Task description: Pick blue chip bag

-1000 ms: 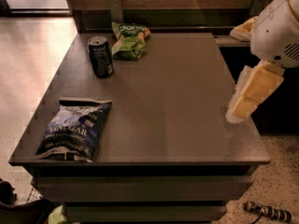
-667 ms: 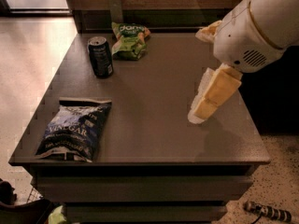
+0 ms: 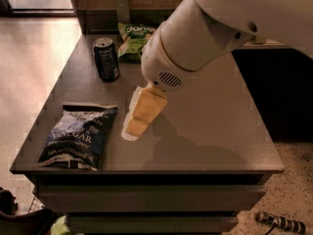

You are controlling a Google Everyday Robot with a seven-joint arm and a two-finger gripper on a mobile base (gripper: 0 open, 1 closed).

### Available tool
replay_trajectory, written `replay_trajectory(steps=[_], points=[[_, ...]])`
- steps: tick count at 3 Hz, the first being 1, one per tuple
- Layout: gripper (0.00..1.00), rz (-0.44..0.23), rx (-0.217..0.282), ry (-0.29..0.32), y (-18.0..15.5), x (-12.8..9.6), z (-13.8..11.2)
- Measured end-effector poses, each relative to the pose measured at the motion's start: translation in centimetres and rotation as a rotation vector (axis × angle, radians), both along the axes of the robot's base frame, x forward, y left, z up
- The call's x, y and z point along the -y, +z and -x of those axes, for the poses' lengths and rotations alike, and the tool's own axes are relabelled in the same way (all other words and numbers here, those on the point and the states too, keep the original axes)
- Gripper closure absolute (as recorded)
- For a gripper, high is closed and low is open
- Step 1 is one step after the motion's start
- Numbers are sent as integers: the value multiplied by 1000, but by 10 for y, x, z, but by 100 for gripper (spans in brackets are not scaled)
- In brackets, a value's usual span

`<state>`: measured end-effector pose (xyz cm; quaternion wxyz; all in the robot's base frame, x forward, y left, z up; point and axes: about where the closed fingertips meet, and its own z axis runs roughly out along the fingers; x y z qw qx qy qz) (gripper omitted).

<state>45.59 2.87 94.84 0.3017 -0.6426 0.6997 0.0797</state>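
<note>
The blue chip bag [image 3: 78, 136] lies flat at the front left corner of the dark table [image 3: 220, 116], with white "VINEGAR" lettering and pale sealed edges. My gripper [image 3: 132, 129], yellow and white, hangs from the big white arm [image 3: 195, 43] and points down over the table. It sits just right of the bag's upper right corner, close to it but apart from it. Nothing shows in the gripper.
A dark soda can [image 3: 106, 58] stands upright at the back left of the table. A smaller green chip bag [image 3: 133, 40] lies behind it, partly hidden by my arm. The table's front edge runs just below the blue bag. Floor lies left and right.
My arm has swung left across the table, from the right edge to just beside the blue chip bag. The bags and the can have not moved.
</note>
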Motion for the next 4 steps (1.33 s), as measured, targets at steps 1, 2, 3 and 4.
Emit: replay_trajectory(steps=[1,2,3,4], points=[[0,38,-25,-29,-21,-41,0],[0,34,-26,-25,-23,-44,-1],[0,19,-36,-22,-34,-53,-2],[0,-28,-90,22,-66,-83,-2]])
